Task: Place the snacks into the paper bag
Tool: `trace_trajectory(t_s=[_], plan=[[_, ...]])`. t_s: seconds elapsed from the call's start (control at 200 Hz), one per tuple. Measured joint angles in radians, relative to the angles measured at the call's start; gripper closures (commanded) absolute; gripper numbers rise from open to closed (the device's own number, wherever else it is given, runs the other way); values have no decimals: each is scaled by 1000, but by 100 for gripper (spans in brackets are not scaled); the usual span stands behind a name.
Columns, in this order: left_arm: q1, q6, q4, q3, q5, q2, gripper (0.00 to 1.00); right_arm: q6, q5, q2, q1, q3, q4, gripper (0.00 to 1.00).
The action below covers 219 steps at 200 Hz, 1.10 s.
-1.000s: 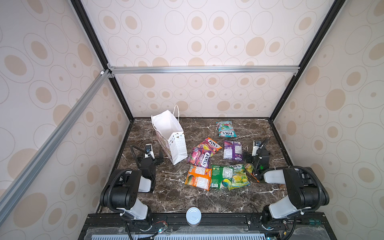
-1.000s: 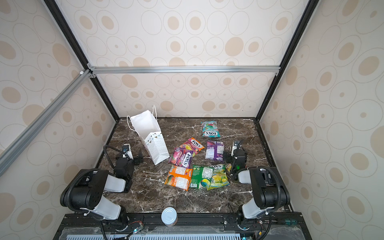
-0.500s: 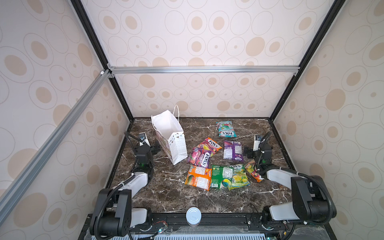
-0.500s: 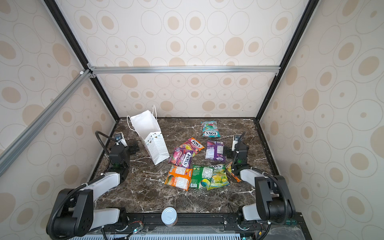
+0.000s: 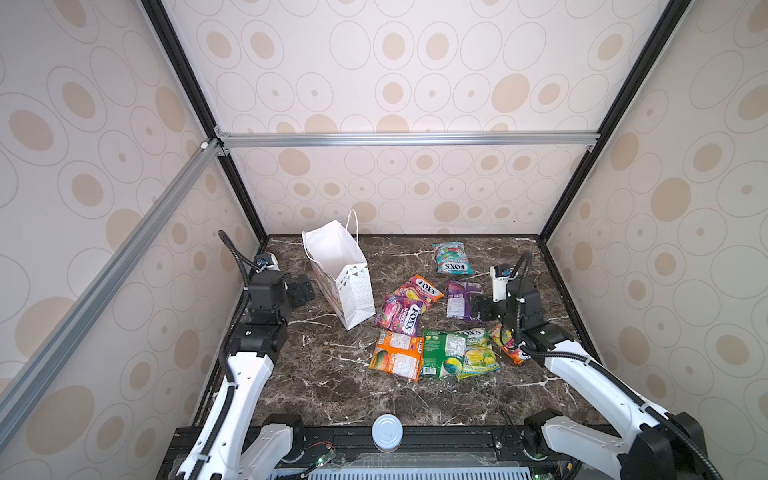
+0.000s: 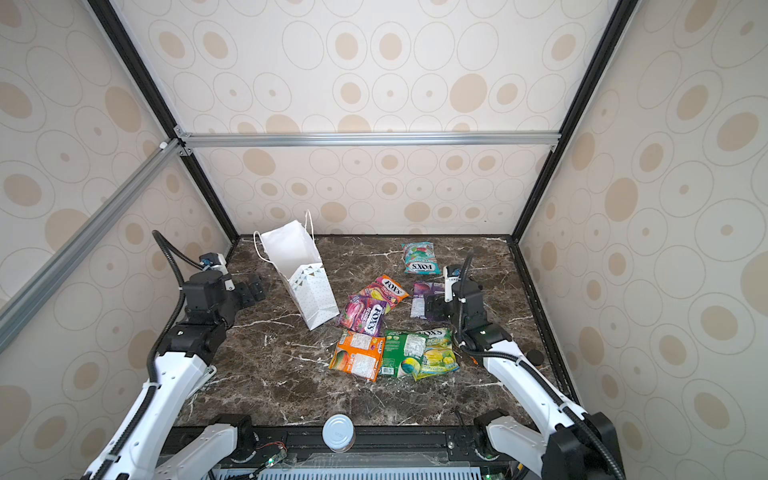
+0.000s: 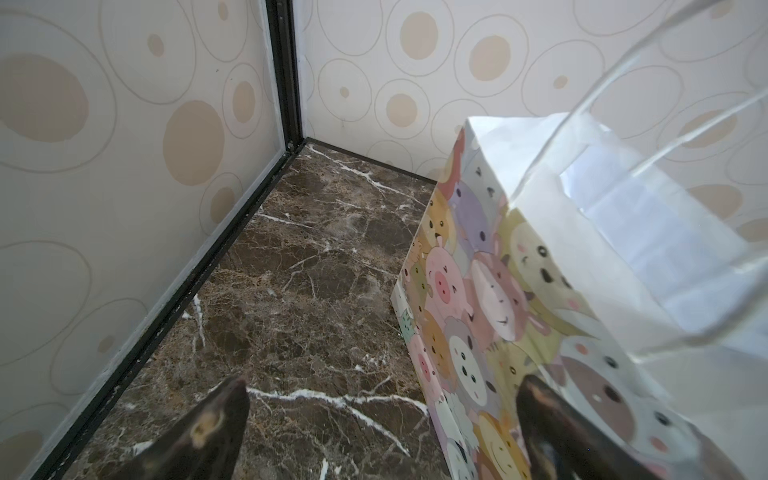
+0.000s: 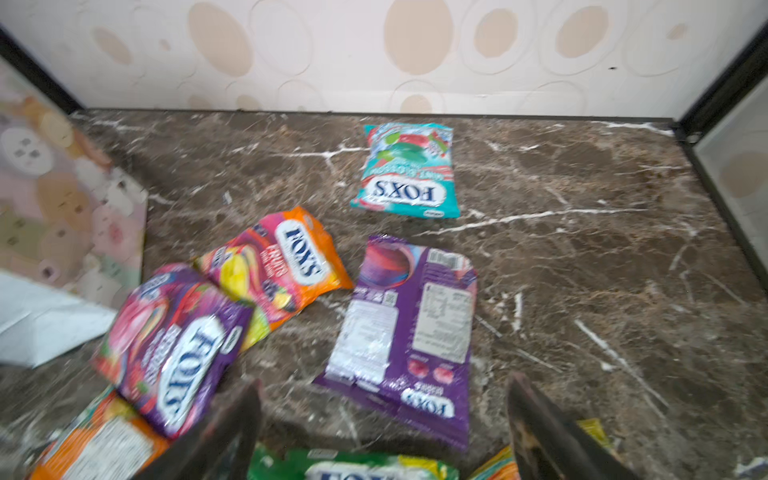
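Observation:
The white paper bag [image 5: 348, 286] [image 6: 309, 291] stands open at the back left; its cartoon-animal side [image 7: 469, 274] faces my left gripper [image 5: 305, 289] [image 7: 384, 384], which is open and empty just left of it. Several FOX'S snacks lie flat on the marble: teal [image 5: 451, 258] [image 8: 409, 174], orange-pink [image 5: 417, 291], magenta [image 5: 399, 315], purple [image 5: 463, 299] [image 8: 411, 332], orange [image 5: 397, 355], green [image 5: 442, 351] and yellow-green [image 5: 478, 353]. My right gripper [image 5: 478, 307] [image 8: 384, 382] is open, high over the purple packet's near end, holding nothing.
A white round cap [image 5: 387, 432] sits on the front rail. Patterned walls with black frame posts close in the marble floor [image 5: 332, 374] on three sides. A small dark disc [image 6: 535, 356] lies by the right wall. Another orange packet [image 5: 505, 343] lies partly under the right arm.
Both arms have unfolded and reached forward. The left gripper has moved up beside the bag; the right gripper has come over the purple packet.

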Motion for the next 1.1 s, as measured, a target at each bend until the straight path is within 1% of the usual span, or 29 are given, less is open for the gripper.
trace_trajectory(t_s=[0.11, 0.165, 0.32, 0.425, 0.485, 0.52, 0.545, 0.575, 0.75, 0.87, 0.945, 1.095], plan=[[0, 3, -65, 117, 61, 6, 0, 6, 11, -87, 87, -8, -61, 11], [0, 3, -88, 166, 91, 15, 0, 15, 14, -135, 109, -11, -75, 12], [0, 5, -137, 293, 143, 79, 0, 38, 24, -230, 128, -11, -131, 12], [0, 9, -153, 349, 181, 131, 6, 43, 48, -274, 132, -11, -206, 12], [0, 11, -159, 370, 202, 164, 10, 43, 56, -303, 132, -11, -236, 12], [0, 12, -162, 379, 214, 183, 14, 43, 60, -325, 132, -12, -248, 12], [0, 13, -163, 382, 222, 197, 20, 43, 61, -339, 132, -11, -253, 12], [0, 13, -165, 383, 229, 211, 23, 43, 61, -358, 132, -11, -259, 12], [-1, 24, -185, 383, 266, 262, 24, 40, 63, -425, 132, -30, -264, 10], [-7, 33, -184, 387, 278, 282, 26, 33, 63, -430, 132, -49, -267, 10], [-11, 39, -187, 402, 278, 298, 33, 32, 62, -429, 132, -57, -270, 10], [-19, 53, -188, 430, 263, 320, 54, 33, 59, -427, 132, -71, -275, 10]])
